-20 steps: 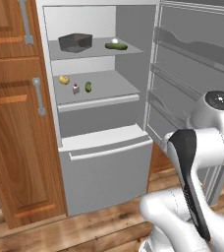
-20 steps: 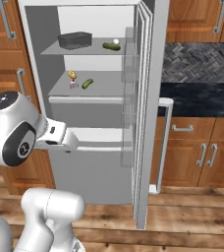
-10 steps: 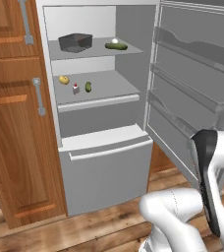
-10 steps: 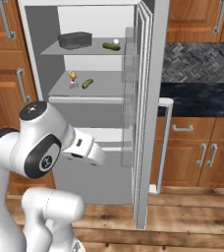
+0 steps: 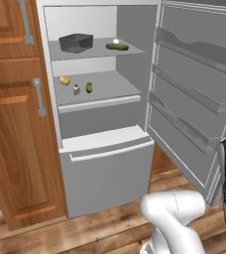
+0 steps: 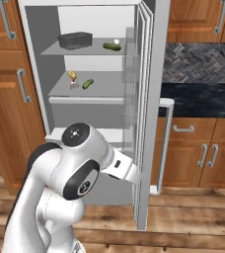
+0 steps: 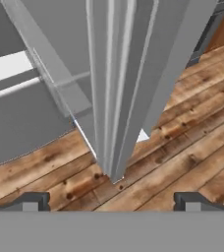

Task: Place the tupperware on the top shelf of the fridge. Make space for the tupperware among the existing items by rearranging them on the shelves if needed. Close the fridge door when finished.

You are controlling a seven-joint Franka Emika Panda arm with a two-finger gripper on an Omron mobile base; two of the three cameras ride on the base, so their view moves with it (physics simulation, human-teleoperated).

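Note:
The fridge [image 5: 102,163] stands open. On its top shelf [image 5: 97,51] sits the dark-grey tupperware [image 5: 76,42] [image 6: 75,40], with a green cucumber [image 5: 117,47] [image 6: 112,46] and a white egg [image 5: 116,41] to its right. On the shelf below lie a lemon [image 5: 64,80], a small carton [image 5: 76,89] and a pickle [image 5: 89,88]. The fridge door [image 5: 199,99] [image 6: 146,113] is swung wide. In the hand view my gripper [image 7: 111,203] is open and empty, low and facing the door's bottom edge [image 7: 114,98], apart from it.
Wooden cabinets [image 5: 16,124] flank the fridge on the left. The lower drawer [image 5: 107,171] is shut. A dark counter [image 6: 201,99] over wooden cabinets lies right of the door. The door's bar handle [image 6: 166,143] faces that side. Wooden floor [image 7: 182,147] lies below.
My arm has swung right and down, from in front of the fridge toward the door's lower edge. The items on the shelves have not moved.

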